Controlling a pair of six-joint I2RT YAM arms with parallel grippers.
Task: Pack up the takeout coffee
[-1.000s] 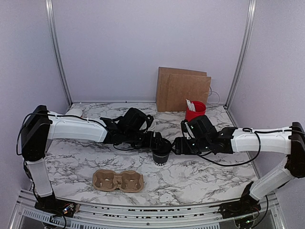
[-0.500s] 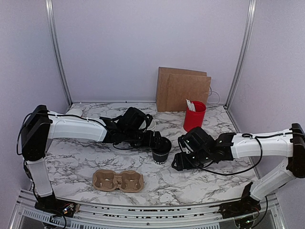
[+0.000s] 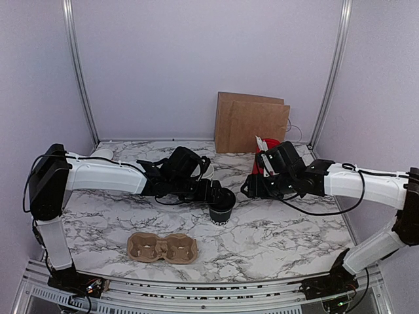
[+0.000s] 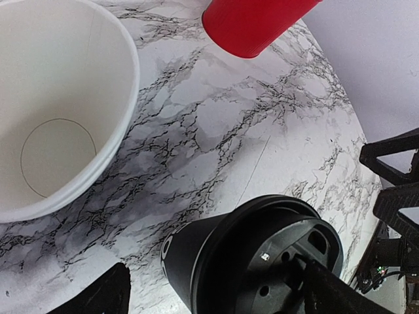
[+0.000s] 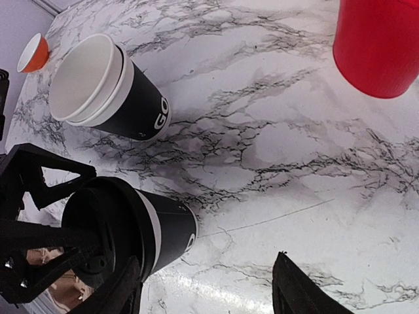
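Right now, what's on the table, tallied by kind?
Lidded black cup: 1
Open cup stack: 1
Red cup: 1
Cup carrier: 1
Paper bag: 1
Orange bowl: 1
Total: 6

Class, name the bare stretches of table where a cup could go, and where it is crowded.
Widest free patch: front right, between the cup carrier and the right arm. Another: back left, between the paper bag and the small bowl. Crowded: the middle, around the lidded black cup and stacked cups.
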